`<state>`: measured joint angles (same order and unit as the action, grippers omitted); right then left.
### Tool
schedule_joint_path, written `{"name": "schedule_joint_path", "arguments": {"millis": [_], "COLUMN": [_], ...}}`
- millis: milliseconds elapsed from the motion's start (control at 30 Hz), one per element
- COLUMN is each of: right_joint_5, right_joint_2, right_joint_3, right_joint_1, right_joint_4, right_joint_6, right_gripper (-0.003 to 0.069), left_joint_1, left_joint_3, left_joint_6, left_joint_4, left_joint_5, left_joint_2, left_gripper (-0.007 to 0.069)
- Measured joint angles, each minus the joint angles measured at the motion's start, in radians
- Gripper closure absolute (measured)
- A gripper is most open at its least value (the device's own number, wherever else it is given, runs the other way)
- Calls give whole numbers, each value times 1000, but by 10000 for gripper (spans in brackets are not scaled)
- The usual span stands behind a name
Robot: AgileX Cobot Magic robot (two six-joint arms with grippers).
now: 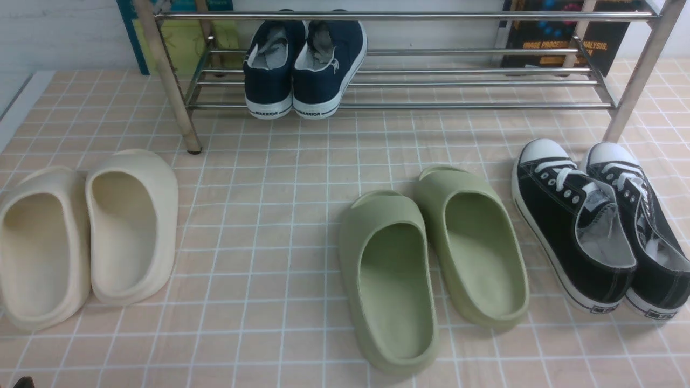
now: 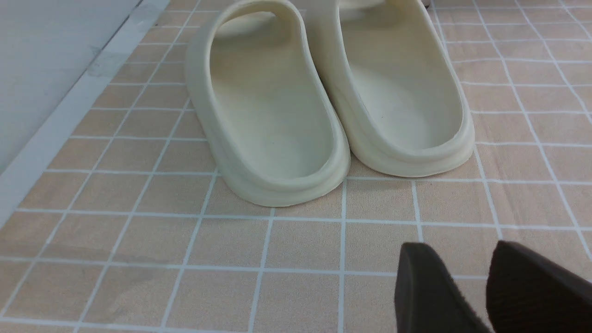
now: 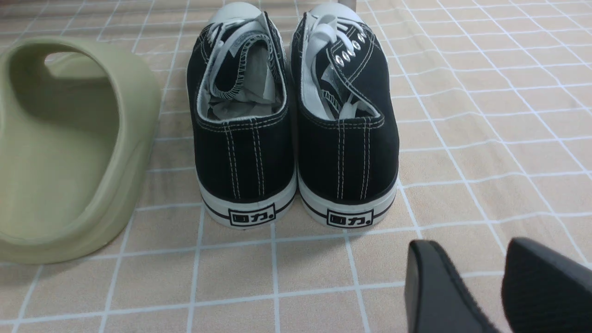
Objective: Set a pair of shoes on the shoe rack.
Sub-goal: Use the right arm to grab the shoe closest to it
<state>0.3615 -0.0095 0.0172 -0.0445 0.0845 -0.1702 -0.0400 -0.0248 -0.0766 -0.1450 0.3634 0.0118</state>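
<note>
**Black pair waits by the rack's right post, nothing gripped yet**

The pair of black sneakers (image 1: 577, 221) stands on the checked floor covering, outside the shoe rack (image 1: 409, 105). It is just in front of the rack's right front post, toes towards the rack and heels towards the robot. The two shoes sit side by side, heels close together. The navy sneakers (image 1: 302, 70) already sit on the rack's lower shelf, left of its middle, and the bars to their right are free. The olive slides (image 1: 388, 280) lie in front of the rack's middle, and the cream slides (image 1: 129, 226) lie in front of its left end.

The right gripper (image 3: 471, 252) hangs short of the black heels, its jaws parted and holding nothing. The left gripper (image 2: 462, 252) hangs short of the cream slides, likewise parted and empty.

As I see it, the step in hand is the reach for the black pair, and the right arm is the one placed for it. One finger should go down into each shoe, so the jaws close on the two inner heel walls and both shoes come up together. The canvas is soft, so the grip should sit low on the collar or the shoes may sag. The olive slide beside the pair wants a clear berth. The lift must clear the rack's front bar. The soles should land across several bars, well to the right of the navy pair.
</note>
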Motion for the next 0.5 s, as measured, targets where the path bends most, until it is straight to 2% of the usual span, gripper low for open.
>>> {"name": "schedule_joint_path", "arguments": {"millis": [500], "right_joint_5": [0], "right_joint_2": [0], "right_joint_3": [0], "right_joint_1": [0], "right_joint_4": [0], "right_joint_6": [0], "right_gripper": [420], "left_joint_1": [0], "left_joint_3": [0], "left_joint_6": [0], "left_joint_4": [-34], "left_joint_5": [1], "left_joint_2": [0], "left_gripper": [387]}}
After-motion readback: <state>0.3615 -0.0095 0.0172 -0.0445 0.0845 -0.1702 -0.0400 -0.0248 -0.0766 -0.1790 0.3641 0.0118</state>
